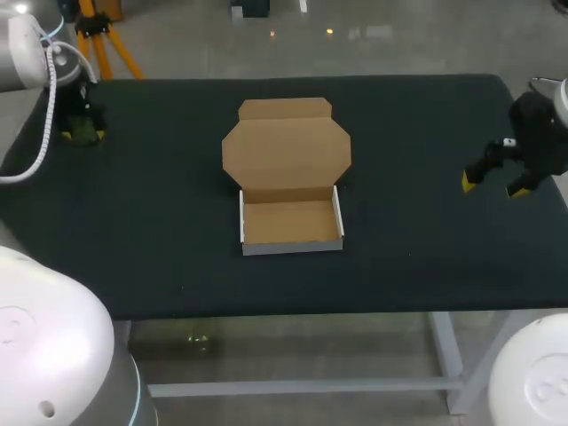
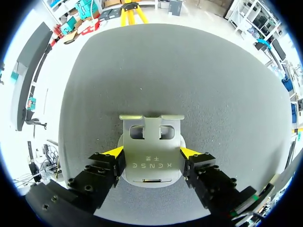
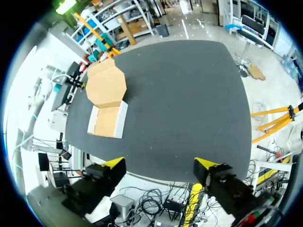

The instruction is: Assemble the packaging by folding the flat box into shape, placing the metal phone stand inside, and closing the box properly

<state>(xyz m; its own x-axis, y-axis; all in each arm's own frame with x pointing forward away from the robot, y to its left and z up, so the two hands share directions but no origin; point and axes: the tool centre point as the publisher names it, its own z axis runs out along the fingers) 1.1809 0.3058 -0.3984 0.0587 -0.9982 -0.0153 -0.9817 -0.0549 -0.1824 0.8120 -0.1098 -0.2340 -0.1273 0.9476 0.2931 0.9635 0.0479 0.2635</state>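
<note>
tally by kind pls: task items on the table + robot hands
cardboard box, lid open, nothing inside: 1
metal phone stand, between the left hand's fingers: 1
hands: 2 (left hand, right hand open and empty)
total: 4

What the overhead view loses
From above we lose the metal phone stand (image 2: 151,158) under our left gripper (image 1: 82,135); our right arm (image 1: 561,98) runs off the edge
</note>
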